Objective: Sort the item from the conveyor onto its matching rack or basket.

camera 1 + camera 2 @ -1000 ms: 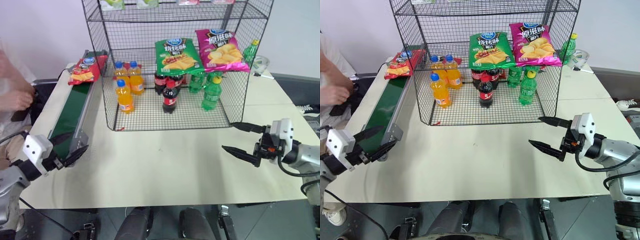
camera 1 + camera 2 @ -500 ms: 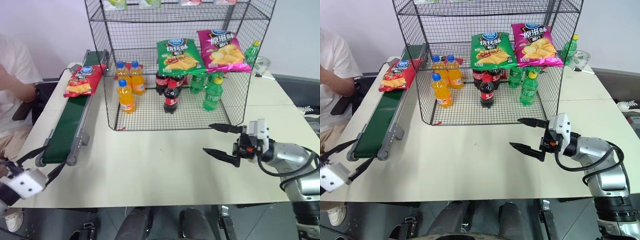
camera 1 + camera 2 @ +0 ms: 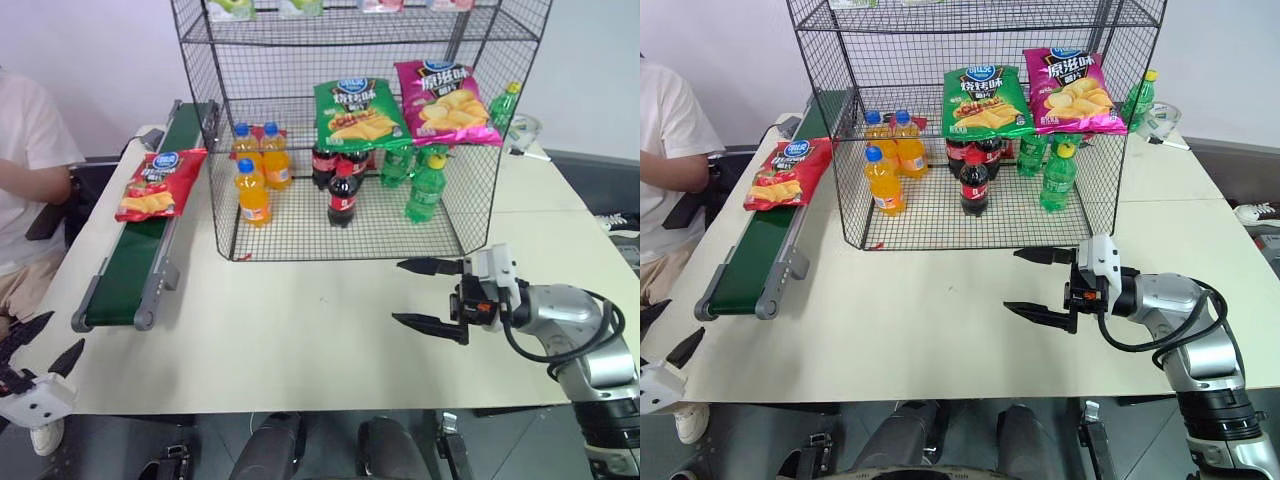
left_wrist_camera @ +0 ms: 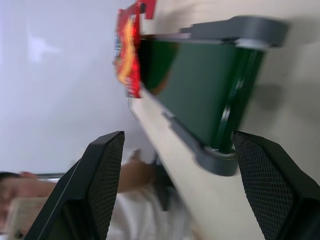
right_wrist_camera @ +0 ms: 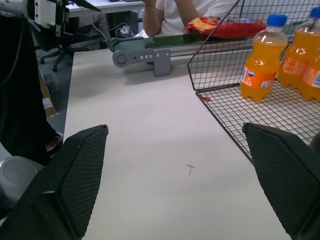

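red crisp bag (image 3: 154, 184) is lying on the conveyor (image 3: 130, 270) at far left, looking light, crinkly, slippery; i'd be pinching an edge. left gripper (image 3: 28, 344) and right gripper (image 3: 423, 296) are both hanging released, empty.

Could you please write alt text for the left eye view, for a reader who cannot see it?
A red crisp bag lies on the dark green conveyor at the table's left, beside a tall black wire rack holding bottles and green and magenta crisp bags. The right gripper hovers open over the table; the left gripper is open off its near-left corner.
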You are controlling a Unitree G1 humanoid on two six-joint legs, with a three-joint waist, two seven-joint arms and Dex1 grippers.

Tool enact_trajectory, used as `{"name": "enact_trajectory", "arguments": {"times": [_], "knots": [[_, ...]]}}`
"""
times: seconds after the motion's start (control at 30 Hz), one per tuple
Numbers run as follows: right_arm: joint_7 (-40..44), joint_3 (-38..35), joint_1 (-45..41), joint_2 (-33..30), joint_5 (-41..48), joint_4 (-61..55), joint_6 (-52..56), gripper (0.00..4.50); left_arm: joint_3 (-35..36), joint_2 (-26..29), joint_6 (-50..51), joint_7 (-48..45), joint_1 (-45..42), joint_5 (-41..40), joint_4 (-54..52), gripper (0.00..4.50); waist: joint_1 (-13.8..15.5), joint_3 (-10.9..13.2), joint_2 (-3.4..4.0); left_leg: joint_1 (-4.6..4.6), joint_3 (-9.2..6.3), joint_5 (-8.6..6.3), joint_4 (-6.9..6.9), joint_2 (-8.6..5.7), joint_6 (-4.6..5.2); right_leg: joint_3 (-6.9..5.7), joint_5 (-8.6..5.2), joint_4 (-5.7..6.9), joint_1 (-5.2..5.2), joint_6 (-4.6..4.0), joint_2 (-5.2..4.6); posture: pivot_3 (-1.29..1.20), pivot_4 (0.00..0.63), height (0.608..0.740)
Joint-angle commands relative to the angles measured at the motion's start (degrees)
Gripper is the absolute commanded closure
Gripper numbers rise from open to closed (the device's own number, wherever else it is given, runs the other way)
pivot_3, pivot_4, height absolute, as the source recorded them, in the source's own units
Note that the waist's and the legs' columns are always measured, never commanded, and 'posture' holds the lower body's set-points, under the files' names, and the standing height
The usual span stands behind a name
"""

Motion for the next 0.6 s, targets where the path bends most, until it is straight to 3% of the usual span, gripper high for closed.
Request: {"name": "enact_trajectory", "arguments": {"times": [0.03,0.6], "knots": [[-0.1,-0.7,-0.4,-0.1,0.1,-1.6,-1.0,0.00,-2.1,1.5,1.1,5.1,-0.2,1.8,0.3,0.94,0.0,0.0,0.00,0.00,0.00,0.00,0.00,0.00,0.00,0.00,0.01,0.00,0.00,0.02,0.01,0.00,0.150,0.740],[-0.9,-1.1,-0.2,0.0,-0.6,-0.8,-2.2,0.00,-12.1,4.6,7.7,15.6,-1.1,3.1,1.3,0.94,0.0,0.0,-0.02,0.06,0.00,0.01,0.01,0.00,0.01,-0.01,0.03,0.13,0.00,0.04,0.03,0.00,0.150,0.740]]}}
